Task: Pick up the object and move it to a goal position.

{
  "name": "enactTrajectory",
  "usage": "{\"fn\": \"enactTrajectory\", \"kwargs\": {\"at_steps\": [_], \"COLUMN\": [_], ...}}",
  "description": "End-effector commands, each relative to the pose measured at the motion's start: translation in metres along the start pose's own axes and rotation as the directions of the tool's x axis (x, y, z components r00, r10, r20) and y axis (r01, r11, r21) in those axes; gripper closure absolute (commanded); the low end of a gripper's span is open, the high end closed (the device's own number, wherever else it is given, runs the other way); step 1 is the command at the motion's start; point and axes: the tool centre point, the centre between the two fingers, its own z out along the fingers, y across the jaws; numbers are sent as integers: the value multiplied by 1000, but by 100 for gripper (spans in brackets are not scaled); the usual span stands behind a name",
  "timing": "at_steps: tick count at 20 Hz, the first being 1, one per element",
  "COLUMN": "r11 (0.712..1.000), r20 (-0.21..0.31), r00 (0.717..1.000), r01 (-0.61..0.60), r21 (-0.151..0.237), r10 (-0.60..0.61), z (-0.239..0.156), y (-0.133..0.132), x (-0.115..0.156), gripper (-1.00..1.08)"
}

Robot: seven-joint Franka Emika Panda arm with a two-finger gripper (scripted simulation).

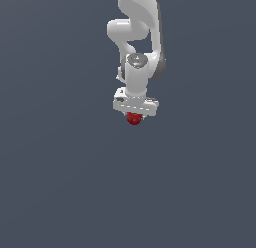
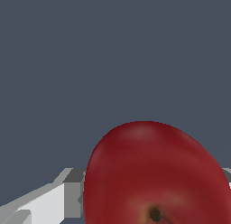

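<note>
The apple [image 1: 134, 118] was clamped in the claw [image 1: 134, 115]; being round and glossy, it could be squeezed out and dropped.

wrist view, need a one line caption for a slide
Close-up of a glossy dark-red apple filling the lower frame, a gripper finger beside it, against plain grey.

We see here no real room but a simulated scene, a plain render. All around there is only one flat dark blue-grey background [image 1: 50, 182], even in colour, with no walls, furniture or edges. The smooth white jointed robot arm [image 1: 137, 37] has a clean computer-drawn look with simple shading. In the wrist view the same dark blue-grey fills the picture.
</note>
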Motion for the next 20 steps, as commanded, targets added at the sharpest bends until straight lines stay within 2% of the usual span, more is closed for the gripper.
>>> {"fn": "enactTrajectory", "kwargs": {"at_steps": [1, 11, 20], "r11": [1000, 1000, 1000], "r20": [-3, -3, -3], "r00": [1000, 1000, 1000], "r01": [0, 0, 0], "r21": [0, -1, 0], "r10": [0, 0, 0], "z": [-21, -91, -117], "y": [-10, -43, -57], "x": [-7, -30, -37], "gripper": [108, 108, 108]}}
